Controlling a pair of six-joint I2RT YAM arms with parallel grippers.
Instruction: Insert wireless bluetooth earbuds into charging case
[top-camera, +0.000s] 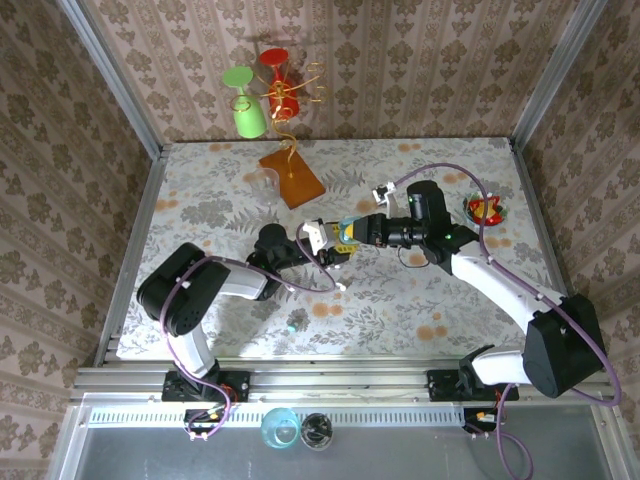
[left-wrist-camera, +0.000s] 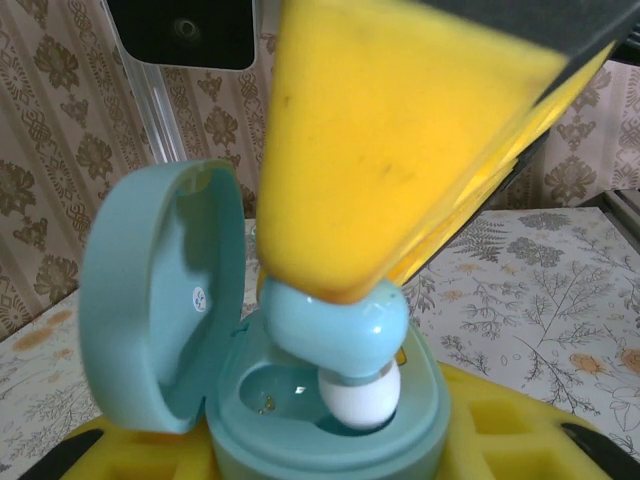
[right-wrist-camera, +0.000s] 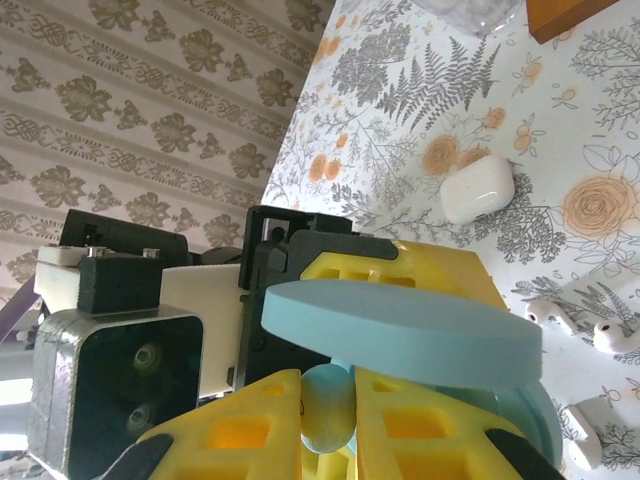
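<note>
The step in hand is the seating of one bud. The left tool (left-wrist-camera: 320, 462) is closed on the body of the teal charging case (left-wrist-camera: 425, 405), its yellow pads flanking the shell from below and holding it up off the counter (top-camera: 200, 200). The hinged lid (left-wrist-camera: 150, 300) stands open to one side.

The right tool (right-wrist-camera: 328, 400) pinches a teal earbud (left-wrist-camera: 345, 325) between its yellow fingertips (right-wrist-camera: 240, 420). In the left wrist view, the bud's white tip points down into one of the case's wells. It sits at the mouth of the well, tilted a little, and looks only partly home. The well beside it is bare.

In the top view the two tools meet above the middle of the counter. A white pebble-shaped case (right-wrist-camera: 478, 187) and several small white earbuds (right-wrist-camera: 560, 315) lie loose on the counter, well apart from the teal case.

By my judgement, the next move calls for a short, straight push along the well's axis while the left tool keeps the case level. After that the right tool's fingers should part only slightly, so the bud stays in the well instead of lifting out with them. If the bud goes down crooked, it may jam against the rim or pop free.
</note>
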